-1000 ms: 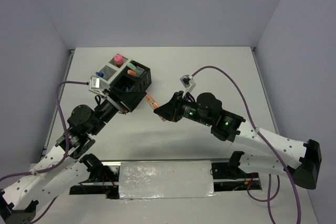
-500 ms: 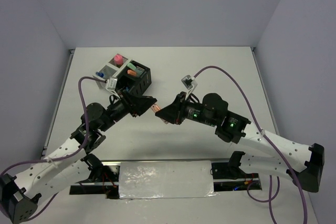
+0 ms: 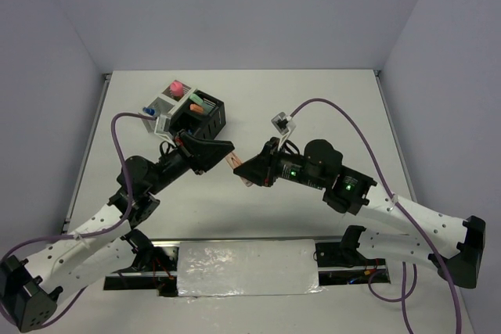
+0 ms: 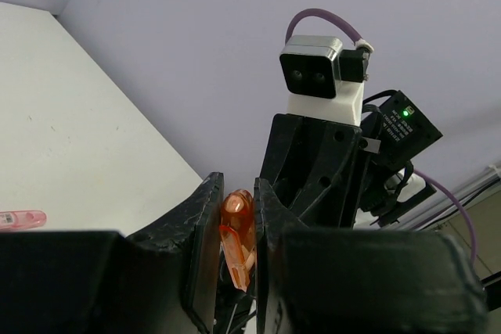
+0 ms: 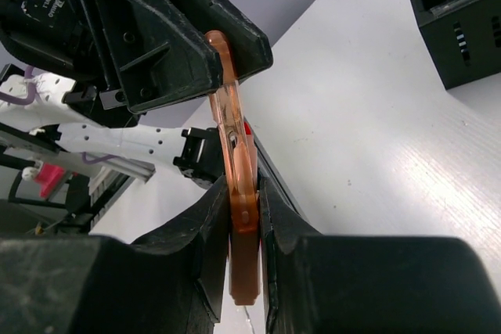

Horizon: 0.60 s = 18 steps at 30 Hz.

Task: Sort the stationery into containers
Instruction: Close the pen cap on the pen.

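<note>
Mid-air handover above the table's middle: the bins (image 3: 210, 124) stand far left. Just right of them my left gripper (image 3: 225, 151) has its jaws pressed on the upper end of the orange marker (image 3: 233, 163), whose lower end is clamped in my right gripper (image 3: 246, 171). To do this well, I should make sure the left grip sits firm and square before the right jaws let go, then back the right gripper straight off so the marker is neither twisted nor pulled loose.
</note>
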### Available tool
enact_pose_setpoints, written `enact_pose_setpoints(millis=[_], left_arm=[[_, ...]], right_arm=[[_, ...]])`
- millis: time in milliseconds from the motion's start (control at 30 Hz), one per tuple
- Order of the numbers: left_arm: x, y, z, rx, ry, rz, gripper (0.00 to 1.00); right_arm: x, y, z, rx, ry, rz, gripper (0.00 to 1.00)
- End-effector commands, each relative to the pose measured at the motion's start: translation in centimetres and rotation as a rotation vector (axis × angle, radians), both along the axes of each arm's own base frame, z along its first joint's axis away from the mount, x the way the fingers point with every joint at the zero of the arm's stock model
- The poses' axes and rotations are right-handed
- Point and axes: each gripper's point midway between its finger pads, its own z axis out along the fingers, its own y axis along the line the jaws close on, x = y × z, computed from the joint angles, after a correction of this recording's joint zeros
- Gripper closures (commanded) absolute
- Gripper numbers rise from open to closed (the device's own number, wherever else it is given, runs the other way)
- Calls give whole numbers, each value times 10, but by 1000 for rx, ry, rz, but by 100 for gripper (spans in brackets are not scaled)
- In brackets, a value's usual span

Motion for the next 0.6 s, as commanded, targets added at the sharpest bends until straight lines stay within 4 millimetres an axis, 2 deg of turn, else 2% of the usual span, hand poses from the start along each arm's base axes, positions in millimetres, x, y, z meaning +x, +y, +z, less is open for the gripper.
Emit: enact_pose_setpoints(millis=[0, 167, 333, 567], left_arm=[[-1, -5, -28, 56, 39, -24, 100], [2, -2, -28, 37, 52, 3, 100], [-1, -2, -24, -9, 51, -12, 100], [-3, -8, -34, -19, 67, -54, 100]], right_arm=[[1, -2, 77, 204, -172, -4, 100], [-11, -4, 91, 250, -226, 47, 100], [-9, -10, 96, 285, -240, 13, 100], [-8, -8, 113, 322, -283, 16, 100]])
